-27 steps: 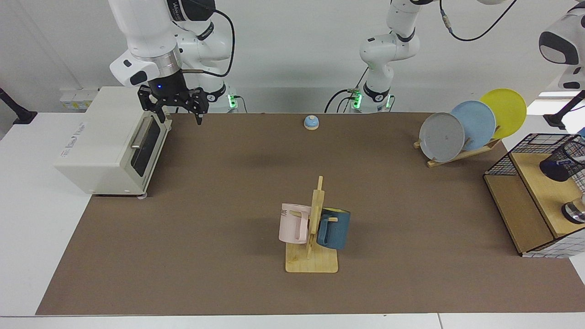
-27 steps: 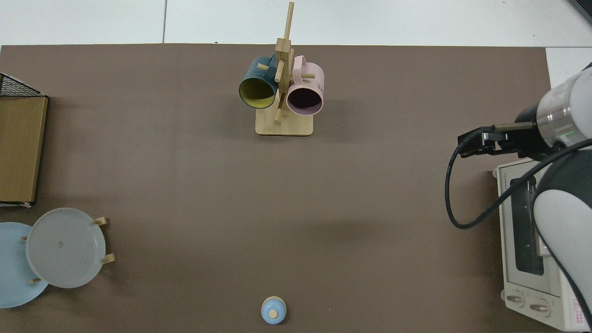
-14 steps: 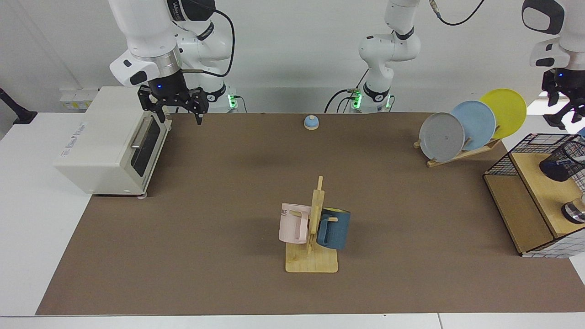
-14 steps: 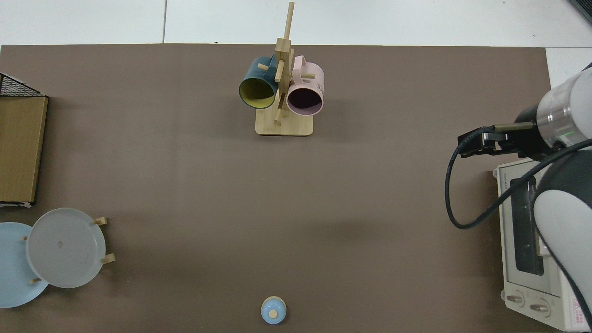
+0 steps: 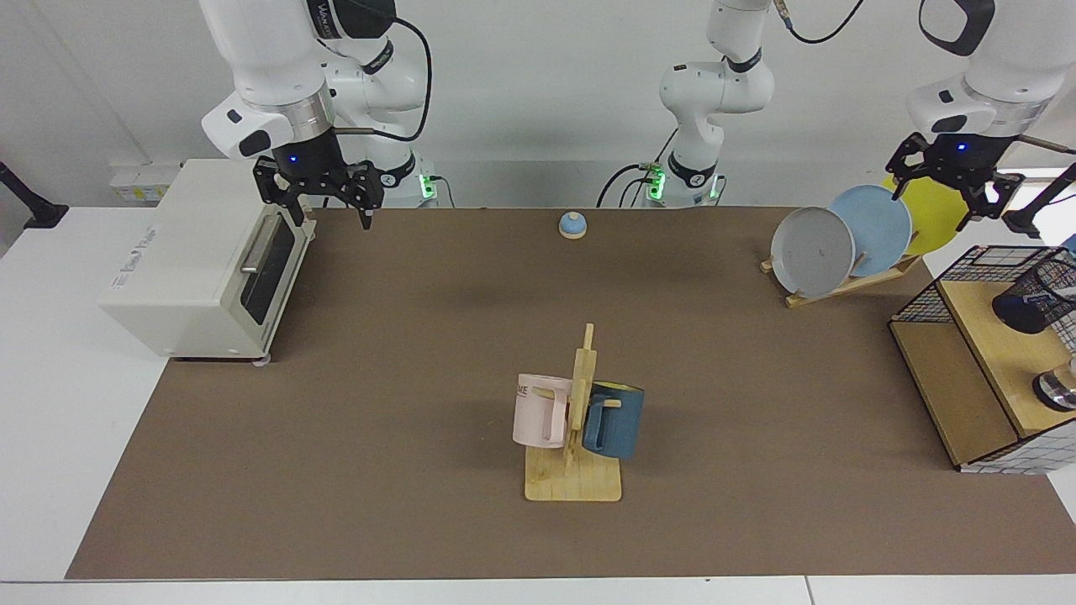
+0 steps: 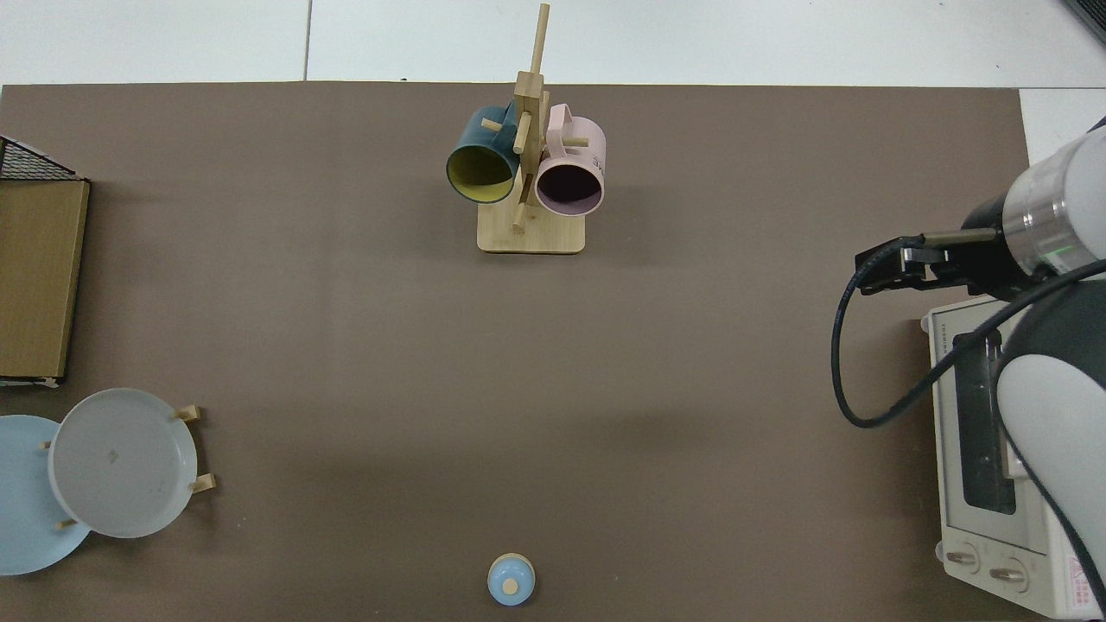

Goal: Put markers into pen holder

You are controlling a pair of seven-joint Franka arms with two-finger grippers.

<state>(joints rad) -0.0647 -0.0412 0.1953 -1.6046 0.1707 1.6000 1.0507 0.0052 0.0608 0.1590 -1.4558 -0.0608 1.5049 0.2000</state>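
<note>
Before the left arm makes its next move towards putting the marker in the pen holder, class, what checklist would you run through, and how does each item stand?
1. Left gripper free: ok. It hangs open above the plates and holds nothing.
2. Marker located: cannot tell. Neither view shows it plainly.
3. Pen holder in view: ok. It sits on the wooden shelf of the wire rack, partly cut off by the picture's edge.
4. Holder's contents: cannot tell.
5. Right gripper out of the way: ok. It waits, open, beside the toaster oven.
</note>
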